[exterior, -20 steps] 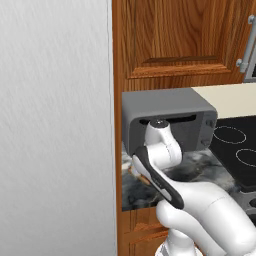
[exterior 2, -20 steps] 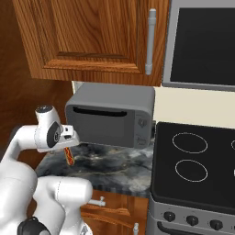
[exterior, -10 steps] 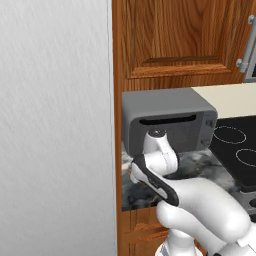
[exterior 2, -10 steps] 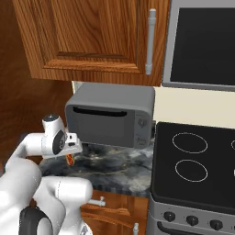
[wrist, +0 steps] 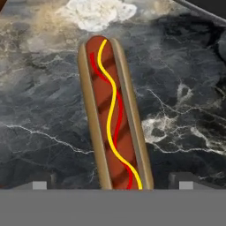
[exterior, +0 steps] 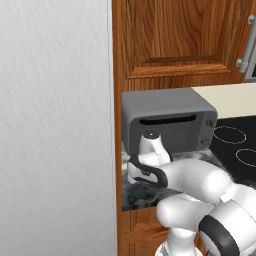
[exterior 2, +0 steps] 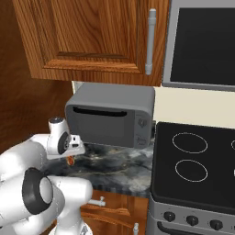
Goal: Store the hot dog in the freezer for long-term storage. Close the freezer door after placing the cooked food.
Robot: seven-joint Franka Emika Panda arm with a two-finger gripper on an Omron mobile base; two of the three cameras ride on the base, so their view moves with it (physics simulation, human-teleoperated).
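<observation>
Hot dog (wrist: 114, 114) lengthwise up the middle of the hand view: orange-red sausage with dark grill marks in a tan bun, a wavy yellow line and a red line of sauce along its top. Near end dropping out of sight at the bottom of that view, between the two small dark fingertips (wrist: 40, 181); far end rounded, pointing toward a pale patch in the stone. Dark marbled countertop (wrist: 48, 110) beneath and around it. Whether lying on the stone or lifted just off it: cannot tell. Fingertips set wide, one well out on each side of the bun, no contact visible; whether holding the bun or not, cannot tell. In the right base view, a small orange-red sliver (exterior 2: 69, 160) just under the gripper (exterior 2: 73, 149), over the left end of the countertop (exterior 2: 114, 167).

Gripper low over the stone, just in front of the grey toaster oven (exterior 2: 110, 114), near its left corner. In the left base view, white wrist and hand (exterior: 145, 165) in front of the toaster oven (exterior: 167, 125), above the counter's left edge.

Brown wooden cabinet (exterior 2: 87, 36) above, with a grey bar handle (exterior 2: 149, 41). Black stovetop (exterior 2: 197, 160) with ring-marked burners to the right of the countertop. Broad light grey panel (exterior: 55, 125) across the left of the left base view, beside a wooden upright (exterior: 117, 75).
</observation>
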